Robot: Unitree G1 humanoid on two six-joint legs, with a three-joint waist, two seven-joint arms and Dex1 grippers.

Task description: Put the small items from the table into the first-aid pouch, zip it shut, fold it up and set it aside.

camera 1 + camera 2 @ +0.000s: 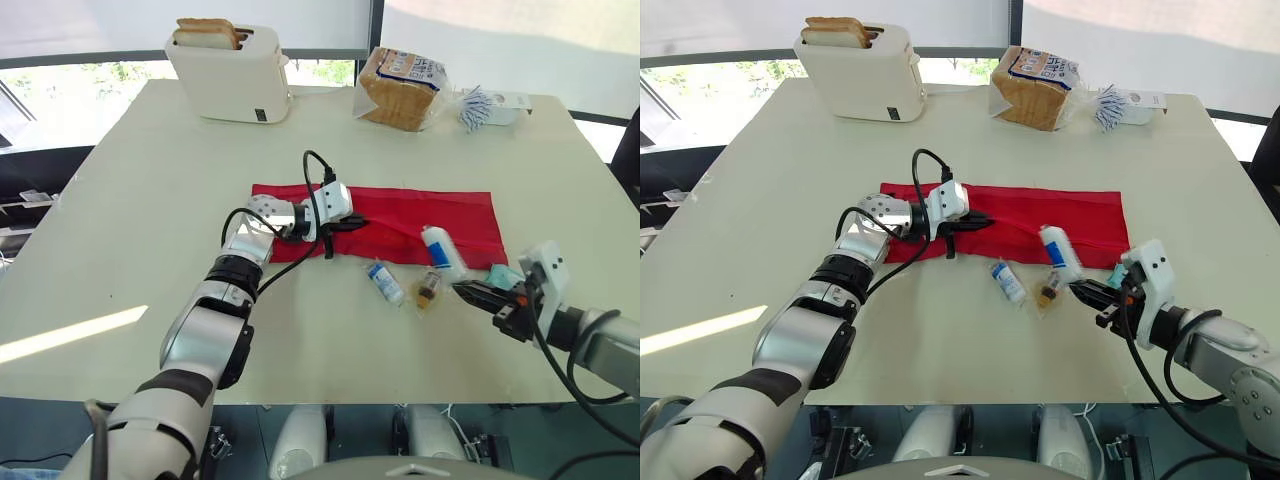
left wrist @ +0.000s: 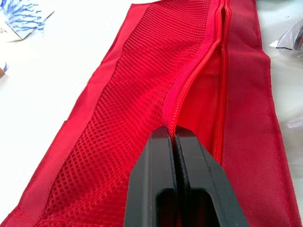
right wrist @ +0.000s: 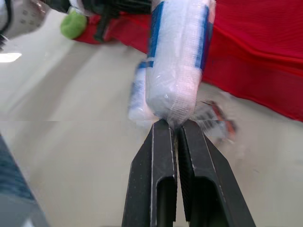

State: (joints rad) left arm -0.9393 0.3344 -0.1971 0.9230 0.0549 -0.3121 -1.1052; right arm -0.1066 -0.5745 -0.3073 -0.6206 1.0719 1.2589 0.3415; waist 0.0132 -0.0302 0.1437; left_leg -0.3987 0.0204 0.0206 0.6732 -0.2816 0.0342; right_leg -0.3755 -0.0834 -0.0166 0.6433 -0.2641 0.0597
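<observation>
Right claw (image 1: 462, 288) clamped on gauze roll (image 1: 441, 248); left claw (image 1: 352, 222) pinching pouch (image 1: 440, 210) opening.
Best: hold opening raised, feed gauze roll toward 11 o'clock.

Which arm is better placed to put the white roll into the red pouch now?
Right. The right gripper is shut on the end of the white roll, beside the red pouch; the left gripper is busy pinching the pouch's zipper edge.

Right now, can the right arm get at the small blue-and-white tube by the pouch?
Probably within reach, but not to grab: the right gripper is shut on the gauze roll. The tube lies on the table beside it, off the pouch.
</observation>
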